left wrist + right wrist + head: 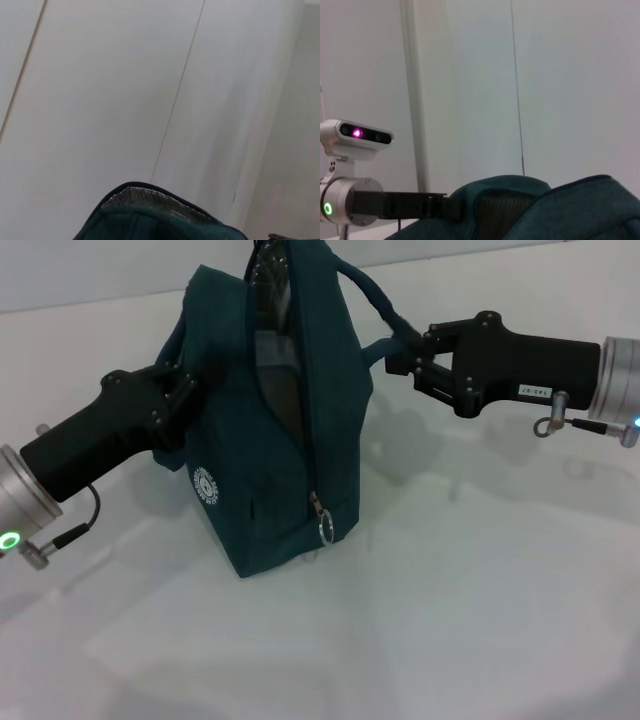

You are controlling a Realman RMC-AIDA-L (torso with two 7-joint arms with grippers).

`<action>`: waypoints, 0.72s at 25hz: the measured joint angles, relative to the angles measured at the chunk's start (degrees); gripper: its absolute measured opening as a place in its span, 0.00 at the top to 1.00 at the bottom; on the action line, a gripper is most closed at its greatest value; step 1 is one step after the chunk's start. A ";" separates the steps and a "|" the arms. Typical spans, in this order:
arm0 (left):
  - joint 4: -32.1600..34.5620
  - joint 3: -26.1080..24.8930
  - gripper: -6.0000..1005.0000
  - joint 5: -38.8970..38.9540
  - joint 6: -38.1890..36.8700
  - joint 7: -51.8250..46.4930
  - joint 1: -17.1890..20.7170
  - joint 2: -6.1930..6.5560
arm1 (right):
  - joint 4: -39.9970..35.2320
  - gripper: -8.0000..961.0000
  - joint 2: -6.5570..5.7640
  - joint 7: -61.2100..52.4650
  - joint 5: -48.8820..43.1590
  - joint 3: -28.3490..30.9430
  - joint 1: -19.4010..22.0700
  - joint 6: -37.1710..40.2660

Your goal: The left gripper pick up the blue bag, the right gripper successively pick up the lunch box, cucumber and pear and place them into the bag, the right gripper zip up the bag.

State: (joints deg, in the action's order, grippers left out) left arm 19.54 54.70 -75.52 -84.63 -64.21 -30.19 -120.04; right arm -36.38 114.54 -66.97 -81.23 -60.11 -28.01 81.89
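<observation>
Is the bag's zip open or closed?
Open. The zip pull sits low on the blue bag, and above it the sides gape, showing the silvery lining.

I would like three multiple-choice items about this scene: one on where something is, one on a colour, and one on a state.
1. Where is the silver ring pull of the zip?
A. At the top of the bag, between the handles
B. Low on the bag's front, near the table
C. In the right claw

2. What colour is the bag?
A. Dark teal
B. Red
C. Yellow

3. What is the state of the bag's zip?
A. Zipped shut to the top
B. Open, showing the inside
C. Torn off the bag

Answers:
1. B: the ring pull hangs near the bottom of the blue bag.
2. A: the fabric is dark teal in the head view.
3. B: the zip gapes above the pull, and the lining shows inside.

The left claw is at the bag's side; the right claw is at a handle.
</observation>
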 joint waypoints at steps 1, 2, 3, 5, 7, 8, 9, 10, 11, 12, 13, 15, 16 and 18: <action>-0.20 -0.07 0.92 0.03 0.05 0.00 -0.01 0.00 | -0.02 0.80 0.08 0.00 0.17 0.05 0.13 -0.14; -0.37 -0.18 0.92 0.09 0.12 0.00 -0.03 -0.01 | -0.07 0.79 0.11 0.00 0.28 0.07 0.19 -0.26; -0.52 -0.24 0.92 0.18 0.22 0.00 -0.05 -0.01 | -0.17 0.79 0.12 0.00 0.33 0.09 0.23 -0.31; -0.64 -0.27 0.92 0.58 0.40 0.00 -0.06 -0.01 | -0.21 0.77 0.13 0.00 0.36 0.09 0.26 -0.31; -1.03 -0.28 0.92 1.32 0.63 0.01 -0.02 -0.02 | -0.70 0.76 0.42 0.00 0.69 0.56 0.64 -0.07; -1.18 -0.29 0.92 1.54 0.70 0.01 0.05 -0.02 | -1.00 0.76 0.59 0.01 1.24 1.17 1.11 0.18; -1.34 -0.30 0.92 1.71 0.80 0.01 0.15 -0.02 | -1.12 0.75 0.65 0.06 1.95 1.53 1.41 0.44; -1.36 -0.29 0.92 1.82 0.85 0.07 0.27 -0.02 | -1.24 0.75 0.67 0.21 3.71 2.30 2.12 1.18; -1.38 -0.28 0.92 2.00 0.89 0.17 0.44 -0.02 | -1.27 0.64 0.63 0.32 5.31 2.74 2.68 1.89; -1.38 -0.27 0.92 2.18 0.91 0.28 0.56 -0.02 | -1.28 0.54 0.55 0.34 6.71 2.88 3.18 2.97; -1.43 -0.27 0.92 2.40 0.94 0.44 0.70 -0.02 | -1.32 0.53 0.42 0.35 7.47 2.95 3.53 3.85; -1.80 -0.27 0.92 2.64 0.97 1.01 0.75 -0.02 | -1.91 0.52 -0.16 0.31 8.32 2.93 4.13 6.60; -2.08 -0.24 0.92 2.75 0.97 1.50 0.69 -0.01 | -2.43 0.52 -0.56 0.22 8.09 2.82 4.36 8.04; -2.58 -0.21 0.92 2.87 0.97 2.52 0.46 -0.01 | -3.72 0.51 -1.71 -0.54 5.66 2.45 4.39 10.74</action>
State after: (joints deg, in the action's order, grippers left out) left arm 16.97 54.49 -72.65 -83.66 -61.69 -29.73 -120.06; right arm -40.10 112.83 -67.51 -75.57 -57.66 -23.62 92.64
